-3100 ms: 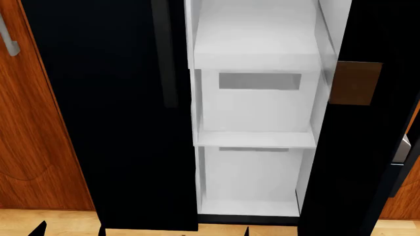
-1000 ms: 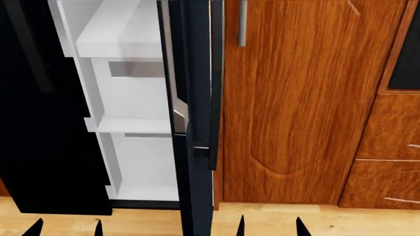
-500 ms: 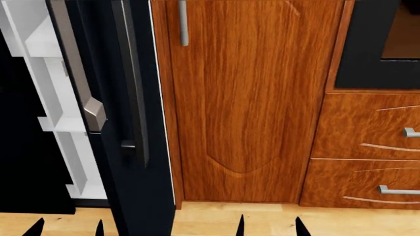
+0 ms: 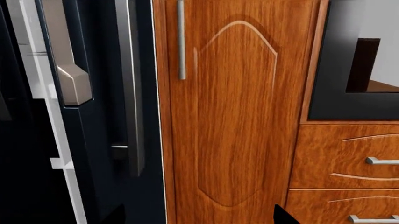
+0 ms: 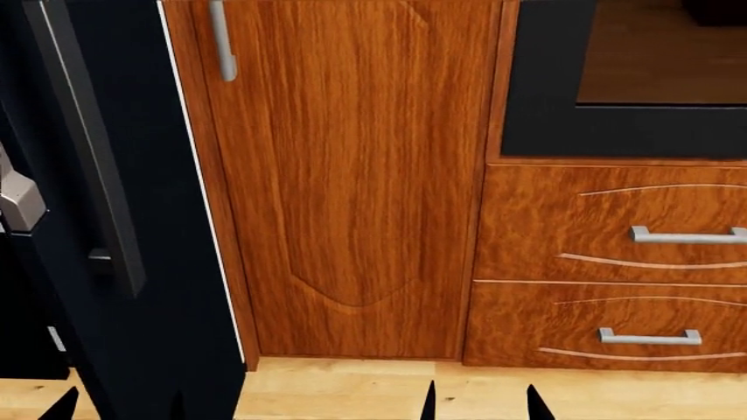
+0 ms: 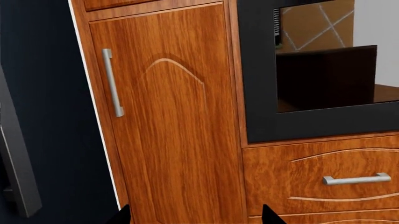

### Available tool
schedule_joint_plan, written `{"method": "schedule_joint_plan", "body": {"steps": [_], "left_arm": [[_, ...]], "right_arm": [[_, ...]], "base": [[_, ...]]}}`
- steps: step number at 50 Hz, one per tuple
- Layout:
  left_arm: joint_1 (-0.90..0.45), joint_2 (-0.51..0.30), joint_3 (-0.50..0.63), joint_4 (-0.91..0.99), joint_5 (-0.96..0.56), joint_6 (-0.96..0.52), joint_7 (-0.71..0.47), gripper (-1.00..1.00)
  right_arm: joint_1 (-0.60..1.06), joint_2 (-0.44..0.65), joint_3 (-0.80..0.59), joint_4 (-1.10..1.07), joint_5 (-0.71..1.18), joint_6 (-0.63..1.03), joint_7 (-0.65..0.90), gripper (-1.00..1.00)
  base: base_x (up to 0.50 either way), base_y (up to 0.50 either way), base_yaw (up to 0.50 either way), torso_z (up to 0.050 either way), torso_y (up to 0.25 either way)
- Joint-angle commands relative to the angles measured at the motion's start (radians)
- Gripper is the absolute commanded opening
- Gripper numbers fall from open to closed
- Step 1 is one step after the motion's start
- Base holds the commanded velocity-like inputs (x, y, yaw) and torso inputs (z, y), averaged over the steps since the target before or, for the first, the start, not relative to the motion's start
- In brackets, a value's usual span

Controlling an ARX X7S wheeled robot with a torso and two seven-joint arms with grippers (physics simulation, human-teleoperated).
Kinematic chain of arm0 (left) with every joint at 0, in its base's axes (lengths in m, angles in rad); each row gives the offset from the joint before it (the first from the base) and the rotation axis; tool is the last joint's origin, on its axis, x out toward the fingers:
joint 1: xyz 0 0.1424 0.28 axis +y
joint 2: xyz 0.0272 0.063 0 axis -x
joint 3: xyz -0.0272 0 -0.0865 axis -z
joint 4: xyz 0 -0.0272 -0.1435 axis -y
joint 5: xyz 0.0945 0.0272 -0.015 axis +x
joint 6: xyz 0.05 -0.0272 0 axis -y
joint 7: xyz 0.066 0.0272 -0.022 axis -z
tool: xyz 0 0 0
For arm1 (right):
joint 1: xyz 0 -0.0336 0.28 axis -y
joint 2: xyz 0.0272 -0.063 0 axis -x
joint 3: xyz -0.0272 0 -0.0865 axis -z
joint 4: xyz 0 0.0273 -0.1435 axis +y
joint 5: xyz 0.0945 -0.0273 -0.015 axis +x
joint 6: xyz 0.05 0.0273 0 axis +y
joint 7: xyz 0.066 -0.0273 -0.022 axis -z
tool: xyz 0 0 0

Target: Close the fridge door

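The fridge door [image 5: 140, 175] is a glossy black panel at the left of the head view, with a long black bar handle [image 5: 87, 157] and a thin white edge. It stands open, swung out beside the wood cabinet. The left wrist view shows the fridge door [image 4: 100, 116], its handle [image 4: 128, 93] and a strip of white fridge lining [image 4: 59, 163] behind it. My left gripper [image 5: 121, 409] is open low in front of the door, touching nothing. My right gripper [image 5: 481, 408] is open before the cabinet. Left gripper [image 4: 199, 219] and right gripper [image 6: 198, 218] hold nothing; only their dark tips show.
A reddish wood cabinet door [image 5: 350, 175] with a grey handle [image 5: 222, 44] stands right of the fridge. Further right are a black-framed oven window [image 5: 618, 79] and two drawers [image 5: 607, 227] with grey pulls. A light wood floor [image 5: 350, 389] runs along the bottom.
The head view has swung right. The white fridge interior has slid out at the left, the door has moved to the left edge, and the drawers and oven window have come in.
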Motion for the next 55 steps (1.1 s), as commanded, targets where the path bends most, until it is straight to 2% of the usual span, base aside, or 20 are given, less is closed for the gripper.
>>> {"method": "schedule_joint_plan", "body": {"steps": [1,9,18,55], "left_arm": [[-0.002,-0.004,0.006,-0.005,-0.006,0.006,-0.006,1.0],[-0.004,-0.007,0.01,-0.01,-0.01,0.013,-0.009,1.0],[-0.003,-0.012,0.015,-0.002,-0.015,0.008,-0.015,1.0],[0.002,-0.031,0.032,0.015,-0.03,0.004,-0.034,1.0]], "right_arm": [[0.003,0.006,-0.007,0.003,0.005,-0.005,0.005,1.0],[0.003,0.009,-0.012,0.007,0.005,-0.012,0.01,1.0],[0.008,0.015,-0.02,0.01,0.004,-0.014,0.012,1.0],[0.01,0.031,-0.041,-0.008,0.02,0.013,0.042,1.0]], "base": [[0.0,-0.5,0.0,0.0,0.0],[0.0,-0.48,0.0,0.0,0.0],[0.0,-0.01,0.0,0.0,0.0],[0.5,0.0,0.0,0.0,0.0]]}}
